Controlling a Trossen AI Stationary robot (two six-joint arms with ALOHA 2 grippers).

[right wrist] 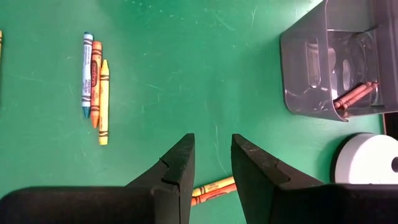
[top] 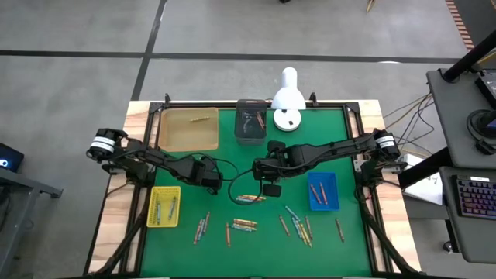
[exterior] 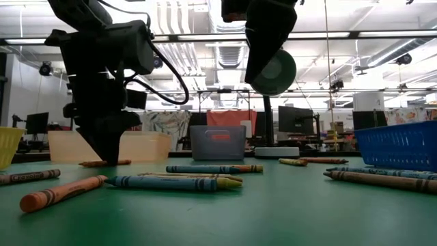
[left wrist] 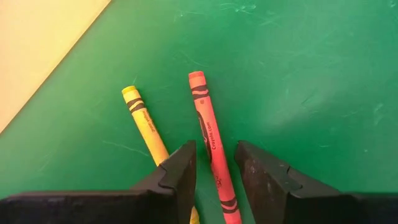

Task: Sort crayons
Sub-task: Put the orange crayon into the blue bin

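My left gripper (left wrist: pixel 214 152) points down at the green mat (left wrist: pixel 298 74), open, its fingertips low on either side of a red crayon (left wrist: pixel 202 99) that lies flat between them. A yellow crayon (left wrist: pixel 140 112) lies beside the red one and runs under one finger. In the high view this gripper (top: pixel 211 181) is right of the yellow tray (top: pixel 164 206). My right gripper (right wrist: pixel 212 146) hangs open and empty high over the mat's middle (top: pixel 271 186); an orange crayon (right wrist: pixel 214 186) lies on the mat far below it.
Loose crayons lie across the near half of the mat (top: pixel 249 198) (top: pixel 298 225) (top: pixel 203 226). A tan tray (top: pixel 188 128), a grey tray (top: pixel 250 122) and a white lamp (top: pixel 287 101) stand at the far edge. A blue tray (top: pixel 322 191) stands at the right.
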